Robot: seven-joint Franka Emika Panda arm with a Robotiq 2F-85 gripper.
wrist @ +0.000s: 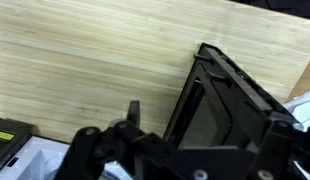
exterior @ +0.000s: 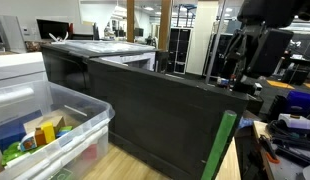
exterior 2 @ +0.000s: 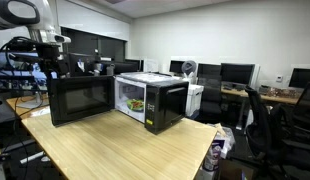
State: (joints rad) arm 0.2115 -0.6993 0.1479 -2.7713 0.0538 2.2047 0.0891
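Observation:
A black microwave (exterior 2: 160, 100) stands on a wooden table (exterior 2: 125, 150) with its door (exterior 2: 80, 98) swung wide open; food shows inside the lit cavity. My gripper (exterior 2: 50, 68) is at the door's free upper edge. In the wrist view my gripper (wrist: 210, 115) is open, with one finger to the left of the door (wrist: 210, 90) and the other at the right, so the door's edge lies between them without a visible squeeze. In an exterior view the gripper (exterior: 238, 70) hangs just above the far end of the dark door panel (exterior: 165, 115).
A clear plastic bin (exterior: 80, 115) with colourful items sits close to the door. A green strip (exterior: 223, 145) stands by the door's end. Desks, monitors (exterior 2: 235, 72) and office chairs (exterior 2: 260, 115) fill the room behind.

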